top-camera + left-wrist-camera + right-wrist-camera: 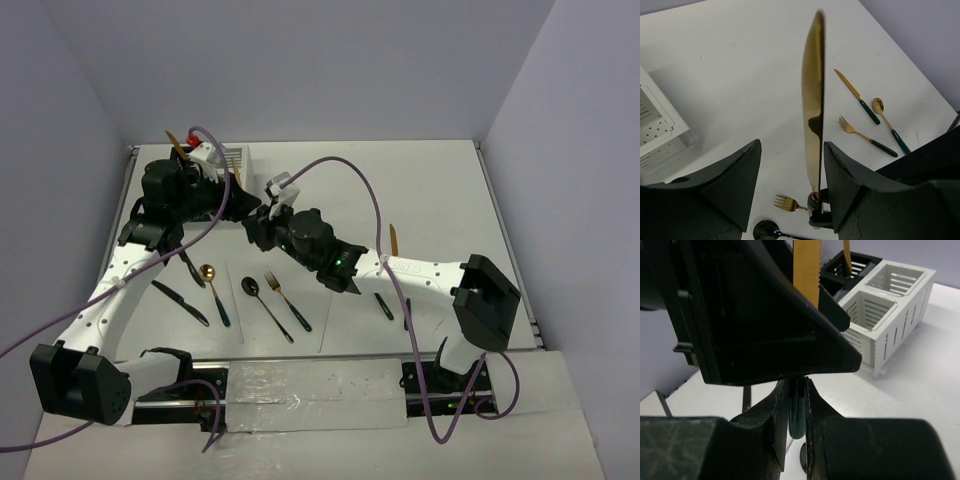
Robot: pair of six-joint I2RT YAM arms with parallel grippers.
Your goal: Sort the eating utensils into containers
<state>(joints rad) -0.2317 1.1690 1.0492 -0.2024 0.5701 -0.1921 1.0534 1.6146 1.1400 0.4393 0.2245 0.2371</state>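
Apparently, left fingers point(765, 325) before white caddy point(832, 272).

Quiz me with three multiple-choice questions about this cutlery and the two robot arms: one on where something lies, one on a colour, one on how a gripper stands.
1. Where does the all-black spoon lie?
A. In a caddy
B. On the table, between the gold spoon and the gold fork
C. Hanging off the table's edge

2. What colour is the knife handle pinched in the right gripper?
A. White
B. Red
C. Dark green

3. How does the left gripper stand?
A. Open, a finger on either side of the gold knife blade
B. Shut on a fork
C. Shut on nothing

Answers:
1. B: the top view shows it lying flat between those two.
2. C: the right wrist view shows a dark green handle between shut fingers.
3. A: the left wrist view shows gaps on both sides of the blade.
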